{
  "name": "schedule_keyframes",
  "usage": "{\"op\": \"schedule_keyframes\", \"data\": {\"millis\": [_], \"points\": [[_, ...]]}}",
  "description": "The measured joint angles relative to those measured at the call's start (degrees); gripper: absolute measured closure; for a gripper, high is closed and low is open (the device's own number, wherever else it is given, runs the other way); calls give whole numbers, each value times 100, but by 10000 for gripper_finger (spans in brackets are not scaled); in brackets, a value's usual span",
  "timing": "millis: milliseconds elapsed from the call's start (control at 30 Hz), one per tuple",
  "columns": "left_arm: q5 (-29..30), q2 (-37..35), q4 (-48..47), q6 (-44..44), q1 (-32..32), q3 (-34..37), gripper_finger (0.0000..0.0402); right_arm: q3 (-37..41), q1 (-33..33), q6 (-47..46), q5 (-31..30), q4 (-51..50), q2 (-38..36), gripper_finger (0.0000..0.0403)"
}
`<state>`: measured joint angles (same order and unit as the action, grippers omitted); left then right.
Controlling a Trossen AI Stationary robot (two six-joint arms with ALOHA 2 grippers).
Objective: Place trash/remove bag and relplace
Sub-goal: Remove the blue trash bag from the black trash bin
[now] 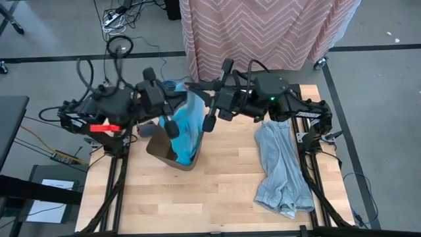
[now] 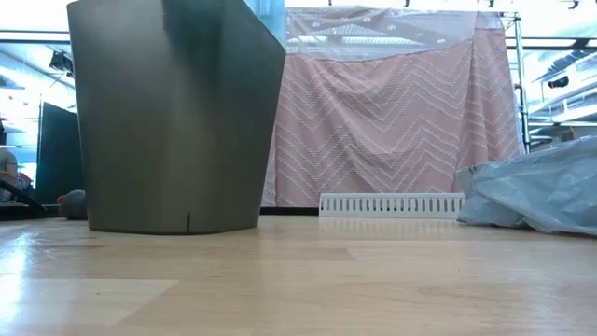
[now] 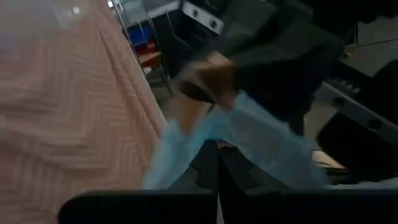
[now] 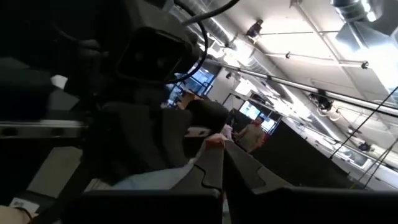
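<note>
The left gripper [image 1: 172, 129] sits near the middle of the high view, a little to the left, closed tight on the edge of the blue bag [image 1: 186, 131]. The right gripper [image 1: 209, 122] is just beside it on the right, also pinched shut on that bag's other edge. The blue bag hangs between them, stretched over the top of the dark bin [image 1: 164, 153]. The bin stands on the wooden table [image 1: 217, 191], at the upper left of the low view. To the right, a grey bag [image 1: 281, 168] lies flat and crumpled on the table, well apart from the bin. Behind the table hangs a pink curtain [image 1: 263, 29]. I see no scraps of trash on the table.
</note>
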<state>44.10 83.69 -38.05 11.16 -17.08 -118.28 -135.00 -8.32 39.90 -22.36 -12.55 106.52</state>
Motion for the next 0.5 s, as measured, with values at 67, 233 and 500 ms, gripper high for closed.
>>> {"op": "schedule_keyframes", "data": {"millis": [67,233,500], "points": [[24,-17,130,179,9,-10,400,0,18,-36,6,1,0,403],[-134,10,333,351,17,-15,400,0,103,-132,7,-26,0,403],[-360,6,454,361,63,174,400,0,254,-481,502,2,2,403]]}}
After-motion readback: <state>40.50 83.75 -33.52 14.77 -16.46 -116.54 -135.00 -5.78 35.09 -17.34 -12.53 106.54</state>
